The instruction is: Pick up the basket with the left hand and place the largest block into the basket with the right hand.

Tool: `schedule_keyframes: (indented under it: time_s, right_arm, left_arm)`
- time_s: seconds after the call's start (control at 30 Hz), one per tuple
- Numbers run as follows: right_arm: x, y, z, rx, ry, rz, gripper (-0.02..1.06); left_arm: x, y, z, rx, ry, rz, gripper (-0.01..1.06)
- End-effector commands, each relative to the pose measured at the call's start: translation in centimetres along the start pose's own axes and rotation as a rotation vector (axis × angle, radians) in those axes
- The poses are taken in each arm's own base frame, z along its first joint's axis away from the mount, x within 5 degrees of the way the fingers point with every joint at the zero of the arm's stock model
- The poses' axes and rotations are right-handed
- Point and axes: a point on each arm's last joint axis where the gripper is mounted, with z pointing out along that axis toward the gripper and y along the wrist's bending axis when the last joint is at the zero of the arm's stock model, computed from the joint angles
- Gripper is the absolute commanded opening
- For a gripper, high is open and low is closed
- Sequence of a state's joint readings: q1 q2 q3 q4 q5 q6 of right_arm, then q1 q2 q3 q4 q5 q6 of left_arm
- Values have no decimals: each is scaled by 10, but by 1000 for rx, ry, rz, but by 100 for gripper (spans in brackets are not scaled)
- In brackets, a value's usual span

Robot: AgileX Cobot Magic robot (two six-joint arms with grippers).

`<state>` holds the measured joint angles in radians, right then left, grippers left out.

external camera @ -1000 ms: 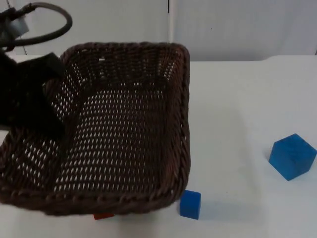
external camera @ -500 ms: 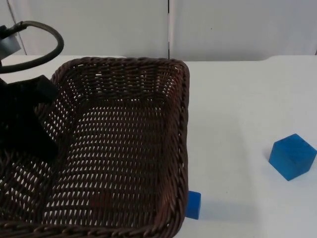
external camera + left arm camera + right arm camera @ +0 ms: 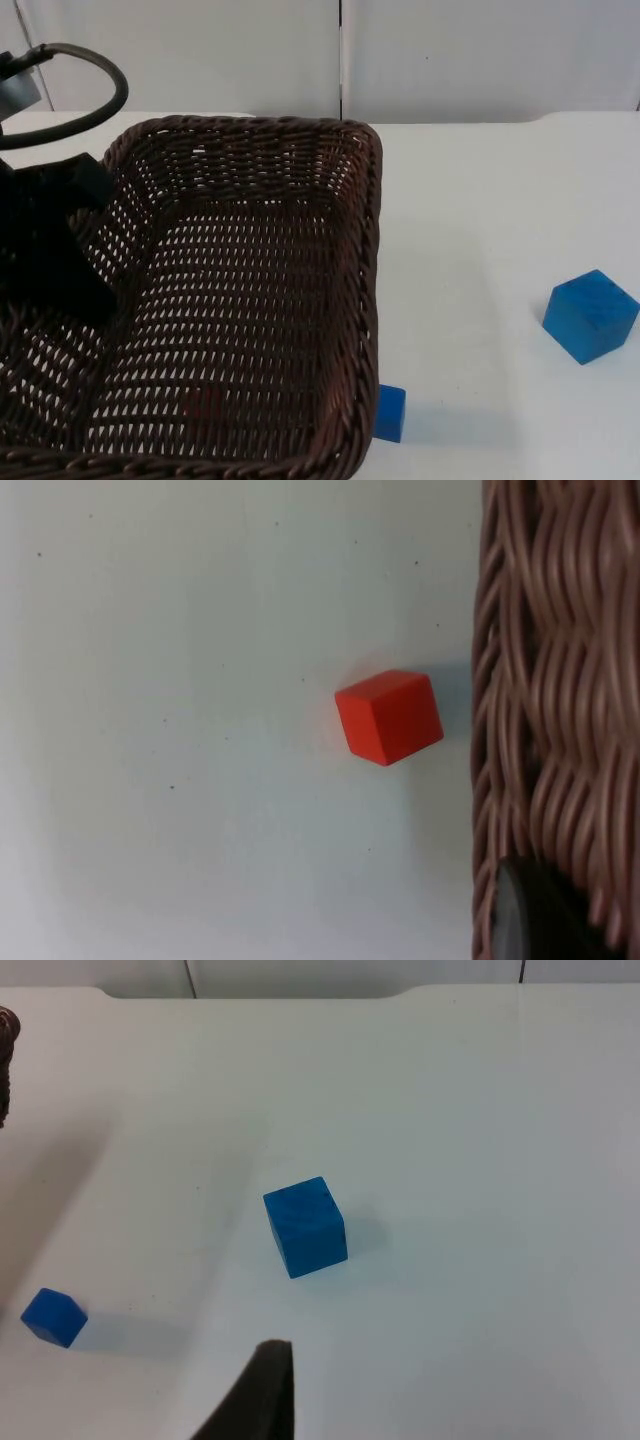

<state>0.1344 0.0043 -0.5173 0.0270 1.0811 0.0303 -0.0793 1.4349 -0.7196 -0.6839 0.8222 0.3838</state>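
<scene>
A dark brown wicker basket (image 3: 250, 150) hangs above the table, held up close to the top camera. My left gripper (image 3: 60, 250) is shut on its left wall, and the woven rim (image 3: 550, 680) runs right beside my left fingertip (image 3: 530, 920). The largest block, a blue cube (image 3: 590, 315), rests on the table at the right, well apart from the basket. In the right wrist view this big blue cube (image 3: 305, 1227) lies a short way ahead of my right gripper (image 3: 262, 1395), which hovers over the table and touches nothing.
A small blue cube (image 3: 389, 412) (image 3: 54, 1317) sits by the basket's front right corner. A small red cube (image 3: 390, 717) lies on the table under the basket and shows faintly through the weave (image 3: 205, 405). The grey partition wall (image 3: 480, 50) closes the back.
The basket has moved toward the front of the table and now covers more of the left side; in the last half second it hardly moved. The cubes stay put.
</scene>
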Motion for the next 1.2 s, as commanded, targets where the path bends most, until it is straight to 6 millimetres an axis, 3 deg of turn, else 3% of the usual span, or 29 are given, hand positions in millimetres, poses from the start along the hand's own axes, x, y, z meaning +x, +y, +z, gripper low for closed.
schedule_keyframes:
  time_s: [0.0,0.83,1.0,1.17]
  right_arm:
    - [0,0,0,5,-8,0,105]
    - [-1,0,-1,4,-22,3,105]
    - [-10,1,-8,2,-91,2,105]
    - [-25,1,0,4,-53,4,105]
  left_arm:
    - [0,-3,-3,17,-16,-4,0]
    - [0,-2,-3,7,-12,6,0]
    - [0,-2,-3,7,-12,6,0]
    - [0,-2,-3,6,-11,8,0]
